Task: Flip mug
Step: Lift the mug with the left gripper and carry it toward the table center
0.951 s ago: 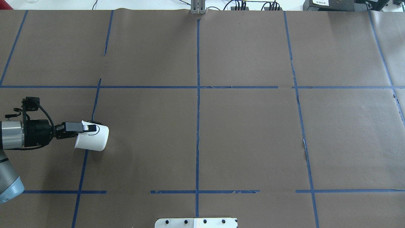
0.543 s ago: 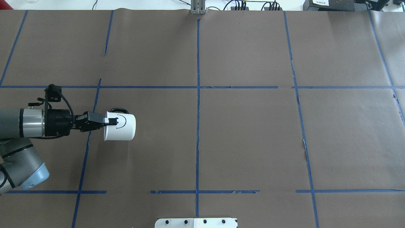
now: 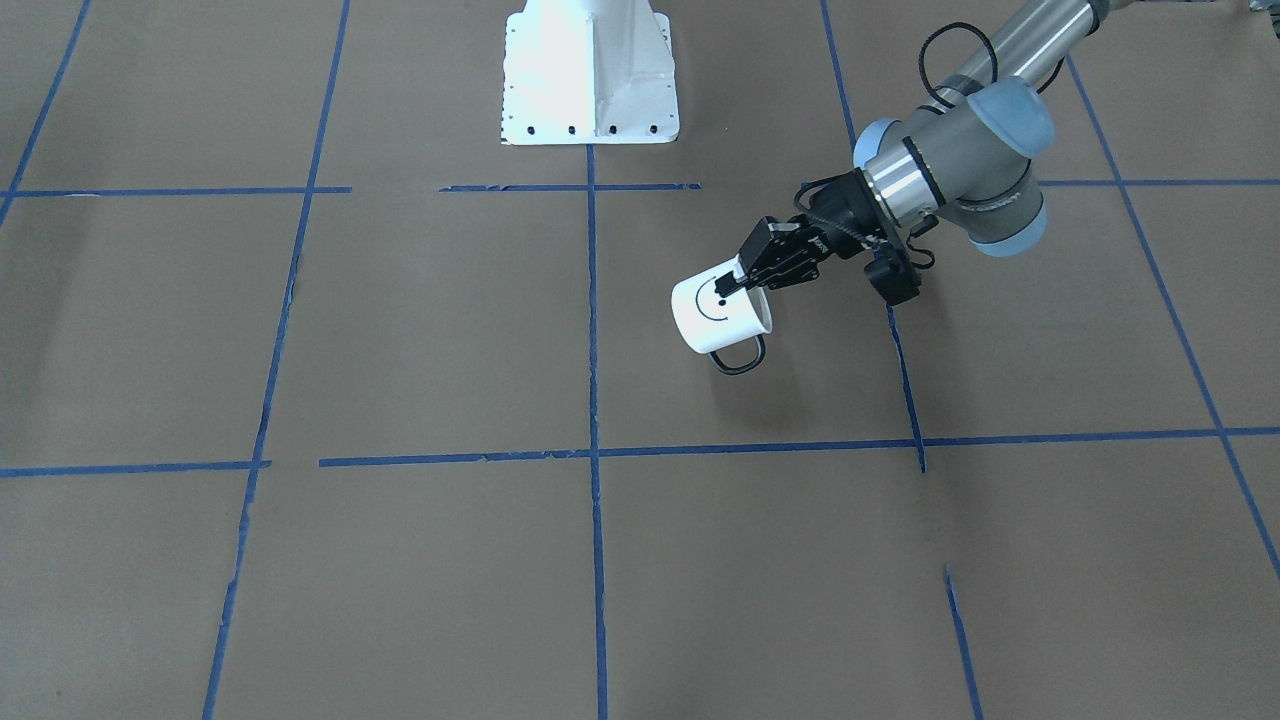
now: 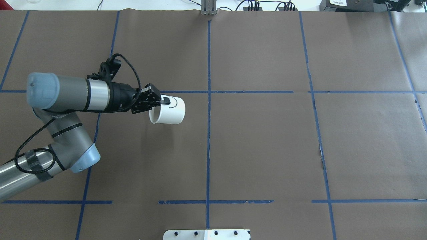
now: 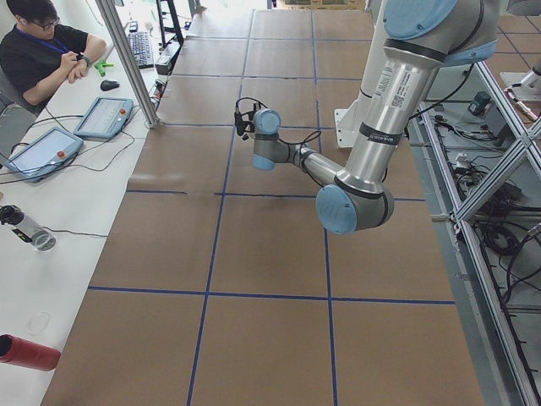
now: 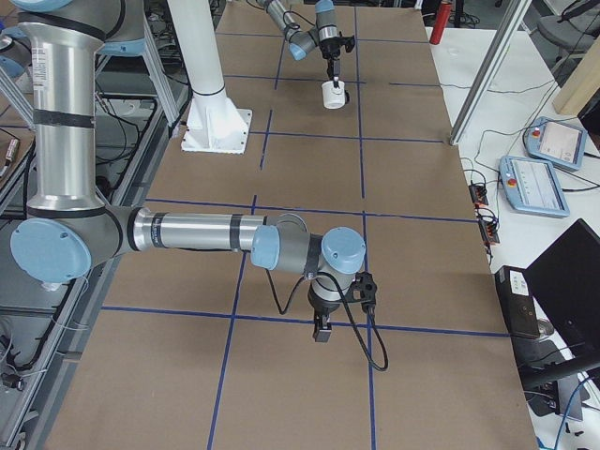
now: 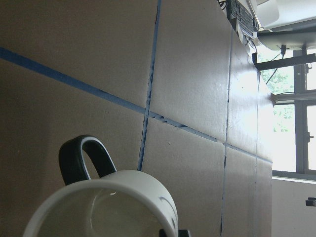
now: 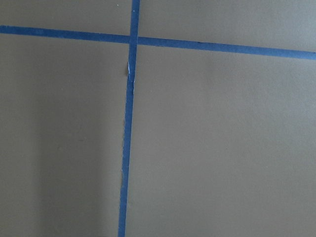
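Observation:
The white mug (image 4: 168,111) with a black smiley face is held off the table on its side, mouth toward the arm. My left gripper (image 4: 161,100) is shut on its rim, one finger outside on the face side. In the front-facing view the mug (image 3: 715,315) hangs from the left gripper (image 3: 735,282) with its black handle (image 3: 738,358) pointing down and away from the robot. The left wrist view looks into the mug's mouth (image 7: 108,207). My right gripper (image 6: 322,330) shows only in the exterior right view, low over the paper; I cannot tell whether it is open or shut.
Brown paper with blue tape grid lines (image 4: 208,100) covers the table. The white robot base plate (image 3: 588,75) sits at the robot's edge. An operator (image 5: 42,42), tablets and a red bottle (image 5: 30,351) are on the side bench.
The left arm has carried the mug away from the table's left side, forward and toward the centre line, and lifted it. The mug has turned so its handle no longer shows from overhead.

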Controlling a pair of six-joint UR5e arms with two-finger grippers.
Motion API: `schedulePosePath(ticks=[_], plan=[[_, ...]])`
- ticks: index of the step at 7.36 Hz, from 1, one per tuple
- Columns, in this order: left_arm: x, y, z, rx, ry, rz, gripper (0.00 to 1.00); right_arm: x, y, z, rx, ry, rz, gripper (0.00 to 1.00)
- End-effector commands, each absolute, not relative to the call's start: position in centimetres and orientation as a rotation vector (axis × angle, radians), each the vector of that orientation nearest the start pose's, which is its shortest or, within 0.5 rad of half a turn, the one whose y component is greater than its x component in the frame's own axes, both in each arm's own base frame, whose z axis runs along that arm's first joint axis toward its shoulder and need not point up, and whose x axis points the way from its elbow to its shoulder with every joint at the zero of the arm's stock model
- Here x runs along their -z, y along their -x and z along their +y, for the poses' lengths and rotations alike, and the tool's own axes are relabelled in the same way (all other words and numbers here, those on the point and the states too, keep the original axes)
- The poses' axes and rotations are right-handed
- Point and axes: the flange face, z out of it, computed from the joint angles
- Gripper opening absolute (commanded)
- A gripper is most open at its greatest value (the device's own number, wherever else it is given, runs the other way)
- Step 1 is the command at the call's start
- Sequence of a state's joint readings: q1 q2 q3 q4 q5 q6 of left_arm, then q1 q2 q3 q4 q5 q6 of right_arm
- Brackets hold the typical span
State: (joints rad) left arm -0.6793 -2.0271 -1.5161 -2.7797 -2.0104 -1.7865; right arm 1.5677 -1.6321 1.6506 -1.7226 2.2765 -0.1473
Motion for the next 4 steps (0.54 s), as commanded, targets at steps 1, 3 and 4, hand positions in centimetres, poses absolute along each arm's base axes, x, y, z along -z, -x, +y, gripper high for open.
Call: schedulePosePath(ticks=[1, 3, 4], plan=[[-20.9, -47.6, -49.9, 0.422, 0.025, 1.446, 0.0, -66.8, -6.7, -45.5, 0.097, 0.077, -0.712, 1.0], [-11.4, -51.8, -50.9, 0.51, 0.043, 1.274, 0.0, -66.8, -6.7, -45.5, 0.097, 0.077, -0.712, 1.0], [-8.3, -54.3, -51.3, 0.541, 0.087, 1.153, 0.0, -66.8, -6.7, -45.5, 0.097, 0.077, -0.712, 1.0]])
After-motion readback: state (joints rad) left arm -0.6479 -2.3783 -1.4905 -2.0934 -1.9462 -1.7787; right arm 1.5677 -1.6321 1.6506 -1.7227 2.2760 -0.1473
